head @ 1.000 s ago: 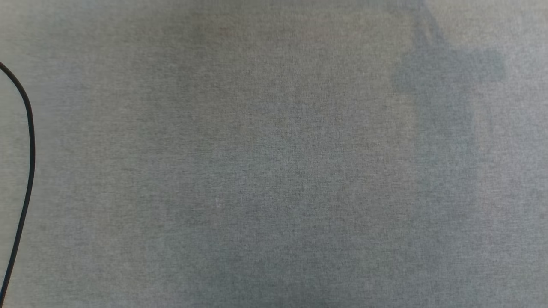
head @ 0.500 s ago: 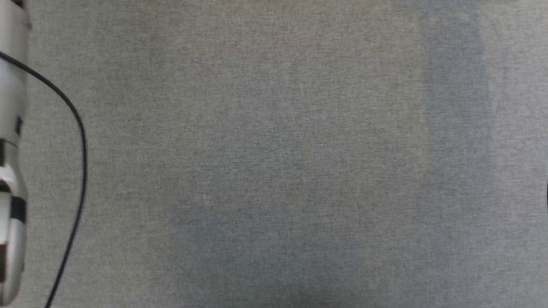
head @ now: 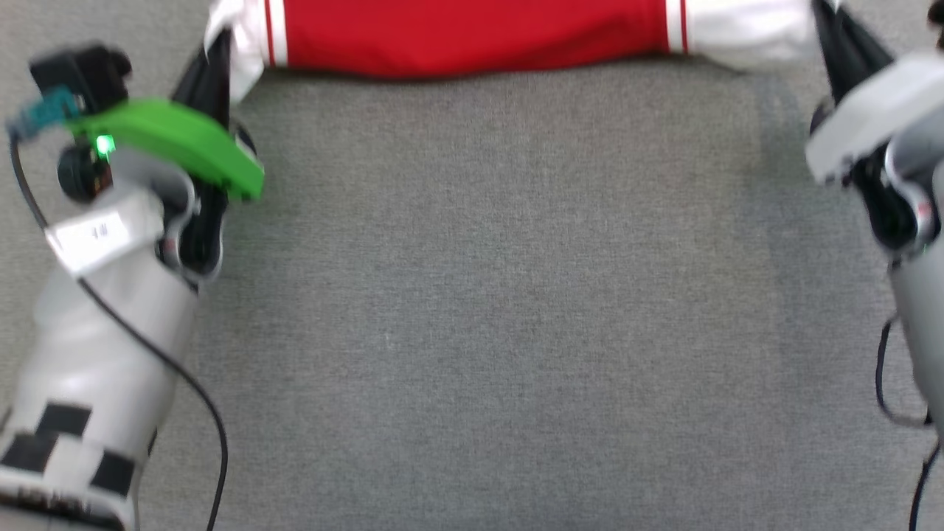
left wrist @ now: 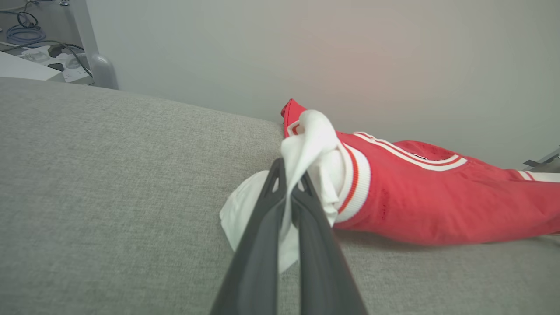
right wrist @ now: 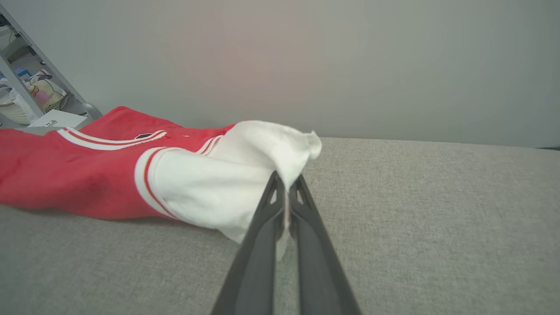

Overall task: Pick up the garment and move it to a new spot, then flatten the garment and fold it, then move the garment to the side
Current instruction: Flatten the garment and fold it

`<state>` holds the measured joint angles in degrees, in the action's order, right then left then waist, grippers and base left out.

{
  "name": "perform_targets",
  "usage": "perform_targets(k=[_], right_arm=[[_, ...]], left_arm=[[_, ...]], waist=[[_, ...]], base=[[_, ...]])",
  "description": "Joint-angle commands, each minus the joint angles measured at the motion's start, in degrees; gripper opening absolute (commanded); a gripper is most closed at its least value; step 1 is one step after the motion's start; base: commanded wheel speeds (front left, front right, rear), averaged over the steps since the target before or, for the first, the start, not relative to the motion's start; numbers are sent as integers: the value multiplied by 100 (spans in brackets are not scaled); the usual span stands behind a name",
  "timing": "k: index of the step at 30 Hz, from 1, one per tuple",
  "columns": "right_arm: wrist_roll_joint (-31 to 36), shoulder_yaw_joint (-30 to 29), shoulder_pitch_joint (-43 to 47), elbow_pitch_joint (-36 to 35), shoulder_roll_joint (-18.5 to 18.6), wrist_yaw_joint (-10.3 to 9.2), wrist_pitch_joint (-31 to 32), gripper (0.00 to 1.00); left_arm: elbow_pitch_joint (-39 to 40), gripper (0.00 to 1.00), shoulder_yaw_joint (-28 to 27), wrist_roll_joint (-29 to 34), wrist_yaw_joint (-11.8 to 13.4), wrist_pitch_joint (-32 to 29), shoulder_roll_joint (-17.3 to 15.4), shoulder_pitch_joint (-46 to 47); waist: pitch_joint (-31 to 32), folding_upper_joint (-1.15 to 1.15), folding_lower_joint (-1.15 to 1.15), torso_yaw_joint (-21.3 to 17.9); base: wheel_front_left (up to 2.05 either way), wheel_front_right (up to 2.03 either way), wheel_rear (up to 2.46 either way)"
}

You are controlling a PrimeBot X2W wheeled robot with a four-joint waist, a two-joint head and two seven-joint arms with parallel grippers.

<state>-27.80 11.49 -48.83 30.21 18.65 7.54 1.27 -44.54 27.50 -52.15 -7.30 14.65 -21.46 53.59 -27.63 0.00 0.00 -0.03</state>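
**Red-and-white garment, held at both sleeves**

Left gripper point(left wrist: 288, 177): fingers pinched together on one white sleeve.
Garment point(head: 472, 33): stretched sideways along the far edge of the grey fabric surface point(head: 472, 295), its red body resting on it.
Right gripper point(right wrist: 286, 183): fingers clamped on the other white sleeve.

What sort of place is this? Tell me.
Likely a robot lab or workshop: a broad grey fabric surface against a plain wall, coiled cables and a metal post behind it, and a garment being handled.
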Motion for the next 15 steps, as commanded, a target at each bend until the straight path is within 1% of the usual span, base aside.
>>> perform_targets(k=[1,4,7,10,14,15], right_arm=[[-80,-77,371,-235,29,-5,-27,0],[-99,-356,1270,-773,-18,-5,92,0],[-38,-639,2084,-1281,-206,-5,290,0],[55,-902,2808,-1724,-415,-5,512,0],[197,-1298,3737,-2226,-750,-5,784,0],[226,-1388,3981,-2328,-850,-5,868,0]], left_arm=[[202,0,-74,55,-18,33,-93,-378],[717,0,-282,240,-18,33,-167,-1186],[1152,0,-531,302,-10,34,-232,-1985],[1548,0,-598,352,78,34,-303,-2657],[2105,0,-610,378,366,34,-390,-3538],[2254,0,-605,363,473,17,-405,-3784]], waist=[[421,0,0,90],[736,0,0,109],[1027,0,0,61],[1287,0,0,45],[1604,0,0,21],[1673,0,0,20]], base=[[0,0,0],[0,0,0],[0,0,0],[0,0,0],[0,0,0],[0,0,0]])
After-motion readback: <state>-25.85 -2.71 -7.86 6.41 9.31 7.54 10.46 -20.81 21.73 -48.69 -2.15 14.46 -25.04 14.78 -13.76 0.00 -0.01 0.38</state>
